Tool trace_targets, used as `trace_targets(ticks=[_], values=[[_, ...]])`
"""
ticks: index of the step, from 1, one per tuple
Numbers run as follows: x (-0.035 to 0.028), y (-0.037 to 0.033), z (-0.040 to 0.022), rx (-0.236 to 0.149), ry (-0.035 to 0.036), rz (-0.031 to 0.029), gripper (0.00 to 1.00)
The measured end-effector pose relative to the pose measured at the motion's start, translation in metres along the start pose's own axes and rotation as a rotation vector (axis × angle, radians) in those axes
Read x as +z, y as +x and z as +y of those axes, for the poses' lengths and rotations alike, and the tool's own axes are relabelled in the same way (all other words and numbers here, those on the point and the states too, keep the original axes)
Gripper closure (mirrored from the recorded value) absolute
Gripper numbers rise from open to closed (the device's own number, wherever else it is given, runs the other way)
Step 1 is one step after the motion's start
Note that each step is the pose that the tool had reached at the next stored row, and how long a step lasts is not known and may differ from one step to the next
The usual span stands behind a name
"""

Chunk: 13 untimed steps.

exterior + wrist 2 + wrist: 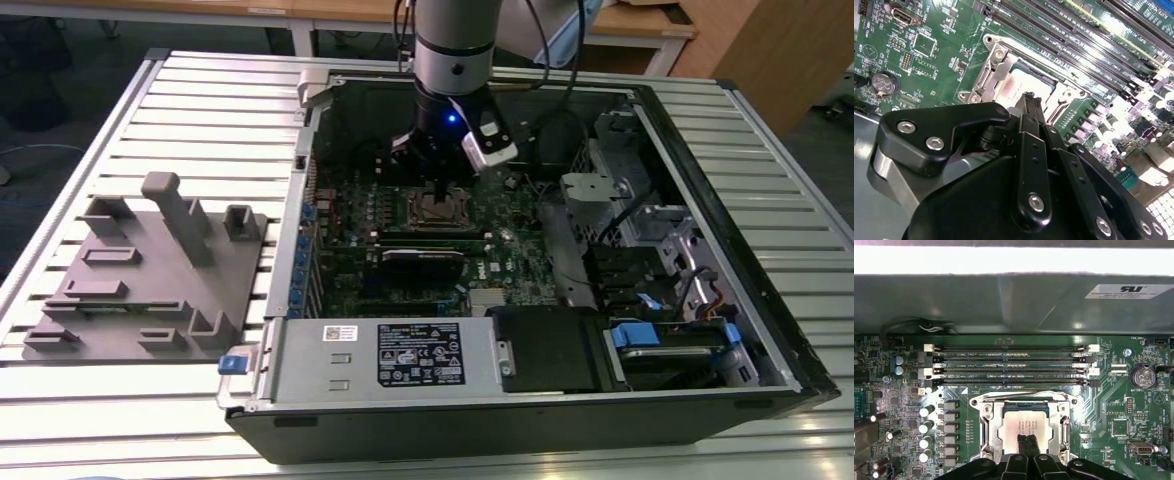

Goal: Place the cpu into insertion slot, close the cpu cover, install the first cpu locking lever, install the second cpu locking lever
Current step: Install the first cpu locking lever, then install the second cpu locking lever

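- While the gray fixture block (147, 275) is lying on the slatted worktop (94, 400) at the exterior view's left, the open computer case (534, 400) is sitting to its right.
- Inside, the cpu (1026, 427) is resting in the insertion slot (985, 426), with the cpu cover (1064, 422) lying around it.
- The gripper (1027, 441) is pressing its closed fingers (1022, 444), holding nothing, onto the cpu top.
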<state>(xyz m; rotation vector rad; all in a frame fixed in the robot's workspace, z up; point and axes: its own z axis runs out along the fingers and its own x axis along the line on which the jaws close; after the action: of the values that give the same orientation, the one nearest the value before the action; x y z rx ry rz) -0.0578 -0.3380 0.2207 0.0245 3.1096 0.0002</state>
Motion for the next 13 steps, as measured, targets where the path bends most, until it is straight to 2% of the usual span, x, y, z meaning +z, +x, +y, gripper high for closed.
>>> trace_targets(ticks=[13], values=[[-0.0001, 0.0000, 0.0000, 0.023, 0.0009, 0.0001, 0.89]])
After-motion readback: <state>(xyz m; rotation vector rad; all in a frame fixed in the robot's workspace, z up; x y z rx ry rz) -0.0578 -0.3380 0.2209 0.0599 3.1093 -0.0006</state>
